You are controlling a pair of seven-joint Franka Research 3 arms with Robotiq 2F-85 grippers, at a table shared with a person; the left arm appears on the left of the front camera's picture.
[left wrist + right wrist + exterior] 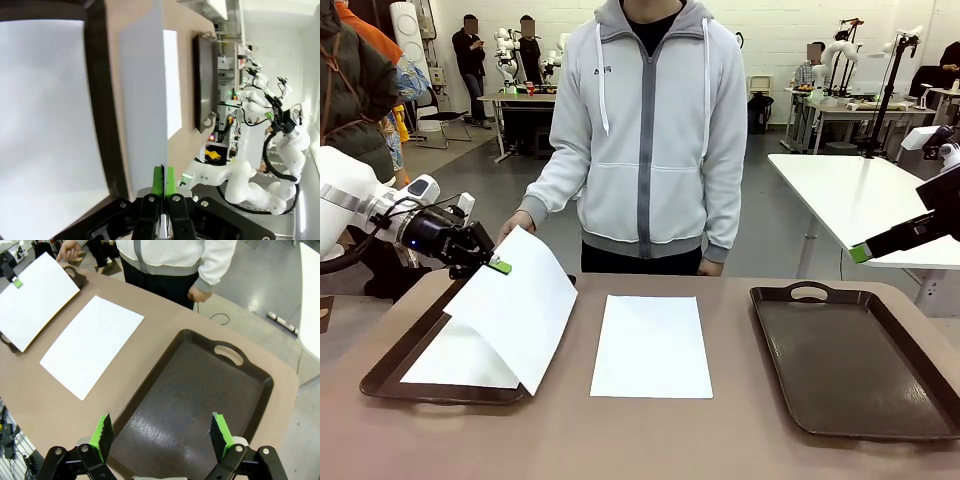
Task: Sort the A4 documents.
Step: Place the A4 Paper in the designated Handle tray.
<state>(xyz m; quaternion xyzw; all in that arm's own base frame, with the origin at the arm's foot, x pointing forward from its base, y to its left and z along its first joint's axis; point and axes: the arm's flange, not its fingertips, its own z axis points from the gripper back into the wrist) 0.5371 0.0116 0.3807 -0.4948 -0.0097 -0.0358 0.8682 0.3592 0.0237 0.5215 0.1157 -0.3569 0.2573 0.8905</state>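
My left gripper (496,265) is shut on the upper left edge of one A4 document (520,315), holding it tilted above the left brown tray (395,365). Its green pads (162,182) pinch the sheet's edge (142,100). A second sheet (460,362) lies flat inside that tray (102,100). A third sheet (652,345) lies on the table between the trays. My right gripper (162,435) hangs open and holds nothing above the near end of the right tray (200,405); in the front view it shows at the right edge (861,253).
A person in a grey hoodie (650,130) stands at the far side, one hand (516,225) just behind the held sheet, the other hand (199,291) by the table edge. The right tray (850,365) has nothing in it. A white table (860,200) stands behind on the right.
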